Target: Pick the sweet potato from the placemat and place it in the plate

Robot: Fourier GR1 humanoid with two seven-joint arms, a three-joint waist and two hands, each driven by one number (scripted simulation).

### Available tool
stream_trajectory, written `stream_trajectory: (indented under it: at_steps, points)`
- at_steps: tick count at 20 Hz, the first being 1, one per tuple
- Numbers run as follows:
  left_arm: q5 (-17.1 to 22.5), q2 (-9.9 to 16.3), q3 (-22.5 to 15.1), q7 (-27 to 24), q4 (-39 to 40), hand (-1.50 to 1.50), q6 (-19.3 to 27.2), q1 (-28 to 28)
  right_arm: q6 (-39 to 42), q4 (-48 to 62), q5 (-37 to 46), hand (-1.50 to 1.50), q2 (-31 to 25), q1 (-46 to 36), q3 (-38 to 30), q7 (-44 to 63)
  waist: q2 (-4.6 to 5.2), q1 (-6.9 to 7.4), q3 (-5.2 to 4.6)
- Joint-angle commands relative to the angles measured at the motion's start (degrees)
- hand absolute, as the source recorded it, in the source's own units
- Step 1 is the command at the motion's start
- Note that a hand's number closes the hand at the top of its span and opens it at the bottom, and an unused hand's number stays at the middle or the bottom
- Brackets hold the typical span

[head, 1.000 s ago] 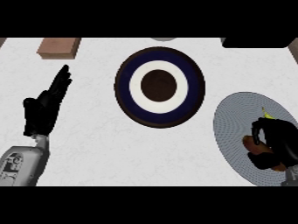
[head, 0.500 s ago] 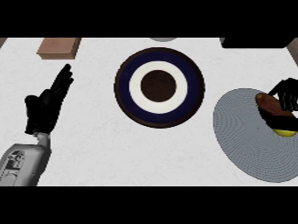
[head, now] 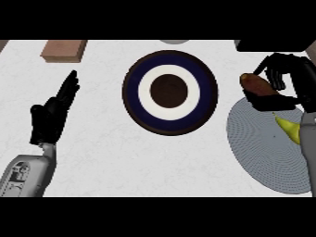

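The brown sweet potato (head: 256, 85) is held off the counter at the right, with my right hand (head: 293, 76) curled round it, thumb below and fingers above. It hangs just beyond the far edge of the round grey placemat (head: 266, 152), right of the plate. The plate (head: 170, 92) is dark-rimmed with a navy band, a white ring and a brown centre, and nothing lies on it. My left hand (head: 51, 113) rests open at the left, fingers straight and pointing away.
A yellow item (head: 288, 129) lies on the placemat beside my right forearm. A brown block (head: 64, 50) sits at the far left of the counter. A dark object (head: 273, 45) stands at the far right edge, and a grey rim (head: 174, 41) shows at the far middle.
My right hand has lifted the sweet potato off the placemat and carried it away from me and up-left toward the plate. The left hand has not moved.
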Motion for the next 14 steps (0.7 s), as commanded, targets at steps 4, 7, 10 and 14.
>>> stream_trajectory:
  at_steps: [4,7,10,14]
  points:
    - [-0.2,-0.6,0.0,-0.2,-1.0,0.0,-1.2,0.8,-4.7,15.7,2.4,1.5,6.9,-13.0,4.0,1.1,0.19,0.77,0.02]
    - [-0.9,-1.5,-0.7,3.8,-3.1,0.0,-0.5,-0.5,-4.8,17.0,2.3,1.5,10.3,-16.4,5.7,3.9,0.07,0.47,0.02]
    - [-3.6,-3.9,-2.5,1.6,-3.3,0.0,2.0,2.7,-7.4,25.4,4.7,1.5,10.8,-19.9,5.9,2.4,0.13,0.54,0.02]
    - [-0.6,-0.3,0.9,-0.2,-0.8,0.0,-2.1,0.4,-11.2,33.8,14.0,1.5,13.2,-24.0,11.7,5.8,0.39,1.22,-0.02]
